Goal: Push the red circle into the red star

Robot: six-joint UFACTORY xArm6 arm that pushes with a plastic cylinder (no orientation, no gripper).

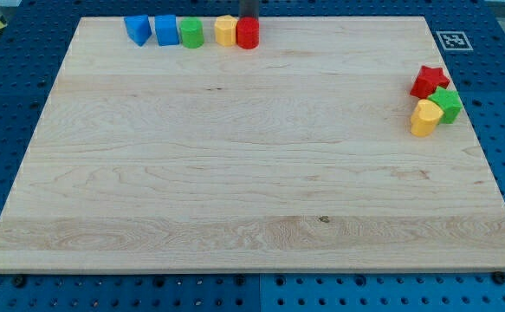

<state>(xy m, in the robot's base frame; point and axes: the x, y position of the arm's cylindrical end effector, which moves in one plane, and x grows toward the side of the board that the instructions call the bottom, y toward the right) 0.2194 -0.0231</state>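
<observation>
The red circle (248, 33) stands at the view's top edge of the wooden board (252, 173), touching a yellow block (225, 29) on its left. My tip (248, 17) is a dark rod at the very top of the view, just behind the red circle and close to it; whether it touches is unclear. The red star (429, 81) lies near the board's right edge, far to the right of and below the red circle.
A green circle (191, 34) and two blue blocks (166, 29) (137, 29) line up left of the yellow block. A green block (448, 104) and a yellow block (425, 118) crowd the red star's lower side. A marker tag (450, 40) sits at the top right corner.
</observation>
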